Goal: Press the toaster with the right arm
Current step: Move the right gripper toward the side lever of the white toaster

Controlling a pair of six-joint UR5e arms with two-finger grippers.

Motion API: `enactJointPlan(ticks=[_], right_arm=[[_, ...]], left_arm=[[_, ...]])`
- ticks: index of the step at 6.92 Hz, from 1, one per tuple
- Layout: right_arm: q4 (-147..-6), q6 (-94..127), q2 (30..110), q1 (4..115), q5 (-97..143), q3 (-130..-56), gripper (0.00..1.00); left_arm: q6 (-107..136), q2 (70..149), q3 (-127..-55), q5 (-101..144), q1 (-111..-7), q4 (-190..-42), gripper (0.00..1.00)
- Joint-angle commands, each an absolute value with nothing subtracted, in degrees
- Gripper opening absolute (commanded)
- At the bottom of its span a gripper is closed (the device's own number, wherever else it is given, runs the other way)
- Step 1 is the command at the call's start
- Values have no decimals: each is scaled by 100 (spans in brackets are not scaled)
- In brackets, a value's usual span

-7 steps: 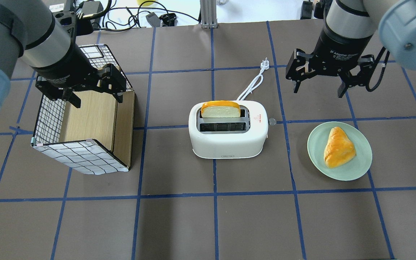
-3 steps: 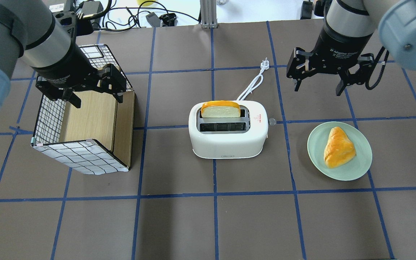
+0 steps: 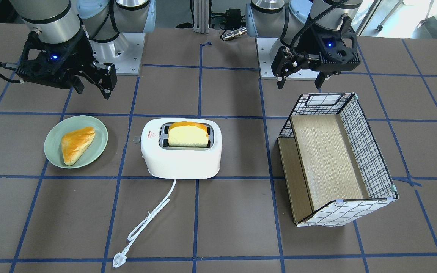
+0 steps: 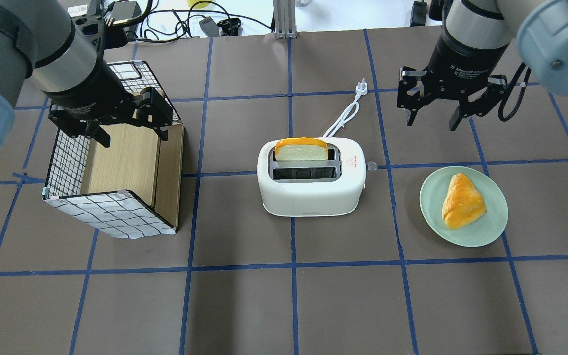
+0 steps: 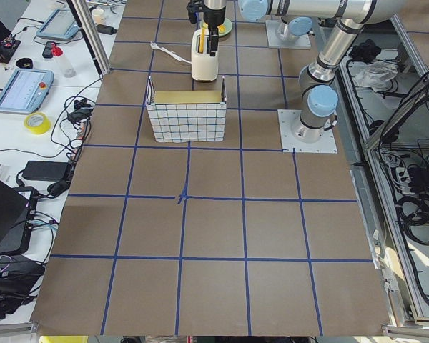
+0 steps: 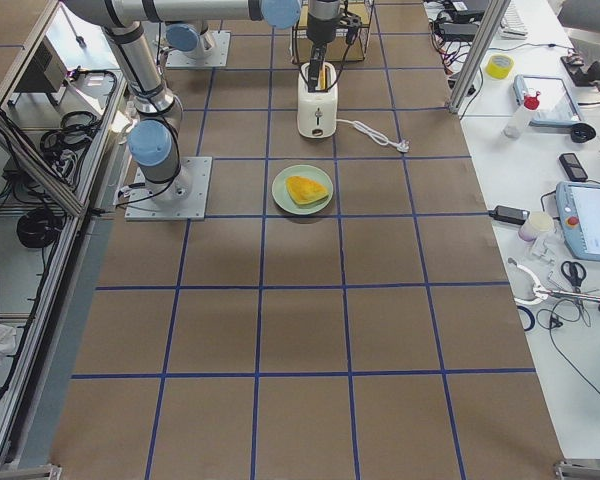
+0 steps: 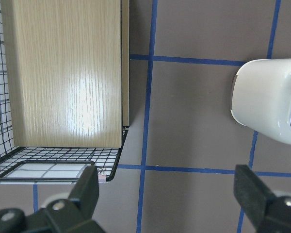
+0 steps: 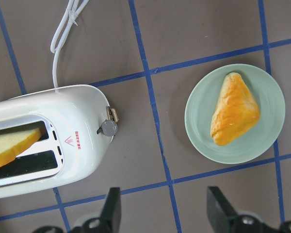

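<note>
Narrowed since a second ago, the right gripper (image 4: 432, 122) is held empty with jaws parted, well apart from the toaster (image 4: 313, 195) at mid-table; the approach is judged under way, and alignment above the side lever (image 8: 108, 127) is called for next.

Right arm (image 4: 476, 29), upper right of overhead frame: silver-grey tube, pale blue joint cap, black wrist lettered white, black two-fingered pincer (image 4: 431, 123), looped black cable. Left arm (image 4: 57, 54), upper left: alike.
</note>
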State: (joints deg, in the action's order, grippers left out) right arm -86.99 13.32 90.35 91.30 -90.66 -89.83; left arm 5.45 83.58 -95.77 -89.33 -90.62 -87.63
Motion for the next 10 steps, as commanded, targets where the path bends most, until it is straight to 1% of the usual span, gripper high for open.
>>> enactJointPlan(ticks=[1, 3, 6, 9, 10], right_arm=[[-8806, 1380, 9018, 9123, -9070, -8991, 0], [-8955, 1327, 8974, 9114, -8879, -9035, 0], [-9253, 915, 8903, 8544, -7686, -9367, 0], [-10700, 853, 8877, 8490, -7260, -10456, 0], [-11010, 853, 8877, 8464, -7060, -10720, 0]], left_arm=[[545, 8358, -9580, -8930, -9062, -8763, 100], [545, 8358, -9580, -8938, -9062, -8763, 100], [545, 8358, -9571, -8930, -9062, -8763, 100], [545, 8358, -9580, -8938, -9062, -8763, 100], [545, 8358, -9571, -8938, -9062, -8763, 100]])
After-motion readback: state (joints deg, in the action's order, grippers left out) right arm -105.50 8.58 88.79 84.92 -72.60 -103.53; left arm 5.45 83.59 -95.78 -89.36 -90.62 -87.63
